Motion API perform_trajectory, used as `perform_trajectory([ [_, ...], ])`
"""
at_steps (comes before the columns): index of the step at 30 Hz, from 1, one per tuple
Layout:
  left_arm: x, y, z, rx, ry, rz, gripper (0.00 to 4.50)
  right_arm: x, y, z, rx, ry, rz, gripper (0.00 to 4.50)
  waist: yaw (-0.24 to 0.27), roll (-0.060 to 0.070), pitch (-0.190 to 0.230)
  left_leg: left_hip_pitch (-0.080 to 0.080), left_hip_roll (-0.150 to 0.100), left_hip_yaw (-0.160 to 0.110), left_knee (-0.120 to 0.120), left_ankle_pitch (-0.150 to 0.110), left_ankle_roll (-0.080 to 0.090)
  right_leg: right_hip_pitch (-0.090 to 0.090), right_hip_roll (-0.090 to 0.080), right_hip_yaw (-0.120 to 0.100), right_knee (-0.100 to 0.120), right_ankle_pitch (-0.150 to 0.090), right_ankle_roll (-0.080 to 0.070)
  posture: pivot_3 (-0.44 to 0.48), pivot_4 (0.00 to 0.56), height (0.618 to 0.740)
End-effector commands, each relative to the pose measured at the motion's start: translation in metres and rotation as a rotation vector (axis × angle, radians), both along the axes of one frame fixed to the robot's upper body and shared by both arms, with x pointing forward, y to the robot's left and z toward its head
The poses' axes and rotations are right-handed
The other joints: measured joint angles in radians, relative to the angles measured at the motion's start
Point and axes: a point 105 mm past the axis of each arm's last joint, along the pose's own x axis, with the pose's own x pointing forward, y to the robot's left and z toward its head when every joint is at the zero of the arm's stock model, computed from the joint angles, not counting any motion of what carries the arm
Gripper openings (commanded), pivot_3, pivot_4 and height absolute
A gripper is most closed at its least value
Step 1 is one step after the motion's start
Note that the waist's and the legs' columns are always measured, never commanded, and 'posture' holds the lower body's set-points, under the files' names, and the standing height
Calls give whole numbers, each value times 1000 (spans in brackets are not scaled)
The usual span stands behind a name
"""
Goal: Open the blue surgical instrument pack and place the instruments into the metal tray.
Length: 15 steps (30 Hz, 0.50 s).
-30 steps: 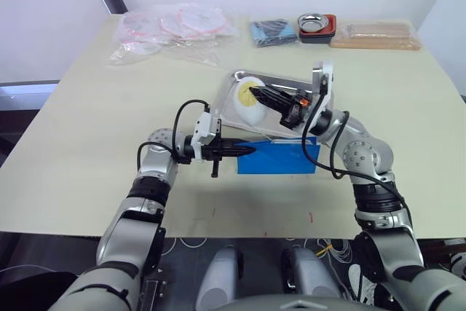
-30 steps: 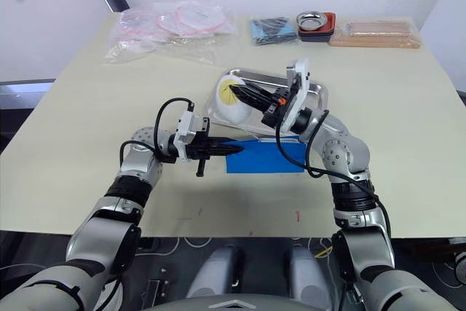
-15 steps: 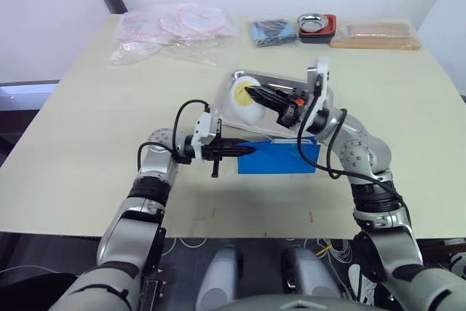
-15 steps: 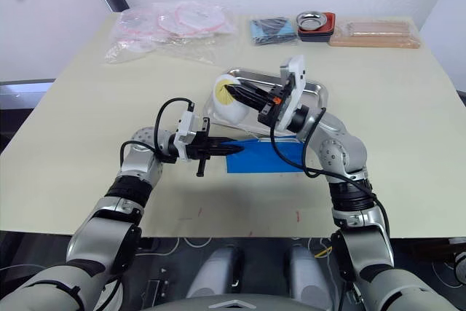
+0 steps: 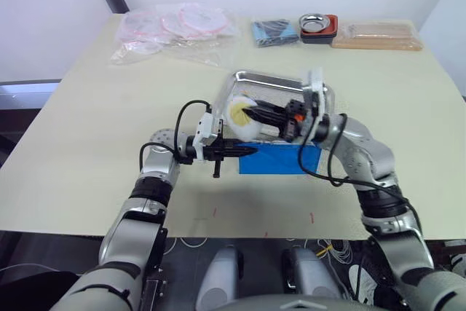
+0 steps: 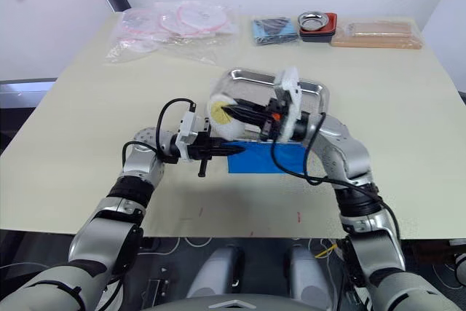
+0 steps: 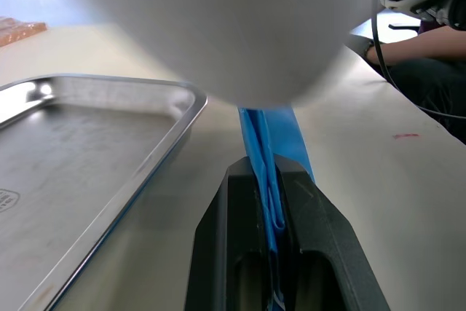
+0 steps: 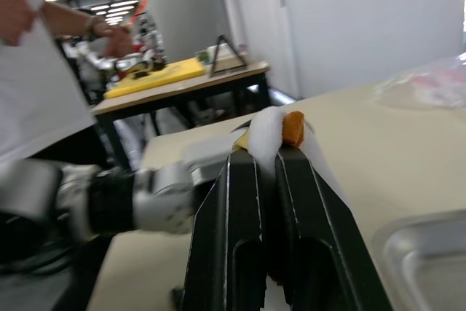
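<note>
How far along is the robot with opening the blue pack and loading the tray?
Early. The left gripper pinches one edge of the blue pack, and the right gripper holds a soft white and yellow object over the metal tray. No instruments show in the tray; all are left to move.

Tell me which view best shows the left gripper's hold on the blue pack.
The left wrist view: the left gripper is clamped on the edge of the blue pack beside the metal tray. Both eye views show this grip small, from above.
</note>
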Motion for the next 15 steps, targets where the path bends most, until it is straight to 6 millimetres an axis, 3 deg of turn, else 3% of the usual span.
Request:
perform_trajectory([
  [1,-12,-7,-15,58,18,-80,0,-24,6,0,-20,-72,118,71,0,0,0,0,0,0,0,0,0,0,0,0,0,0,0,0,150,740],
  [7,-14,-9,-17,58,26,-92,0,-27,8,-22,-123,-170,109,71,1,0,0,1,0,1,0,0,0,0,1,0,0,0,0,0,150,740],
  [8,-13,-9,-17,56,27,-92,0,-29,6,-23,-133,-173,117,710,3,0,0,1,0,1,1,0,0,0,0,0,0,0,0,0,150,740],
  [10,-13,-10,-16,55,27,-93,0,-30,2,-21,-125,-155,128,1473,3,0,0,1,0,1,1,0,0,1,0,0,0,0,0,0,150,740],
  [12,-12,-10,-16,57,26,-93,0,-31,-1,-19,-126,-150,133,1964,3,0,0,1,0,1,1,0,0,1,0,0,0,0,0,0,150,740],
  [14,-12,-10,-17,61,27,-93,0,-31,-6,-18,-139,-153,134,2901,4,0,0,1,0,0,0,0,0,1,0,-1,0,0,0,0,150,740],
  [15,-12,-10,-18,65,25,-92,0,-30,-9,-17,-147,-156,132,3066,4,0,0,1,0,0,0,0,0,1,0,-1,0,0,0,0,150,740],
])
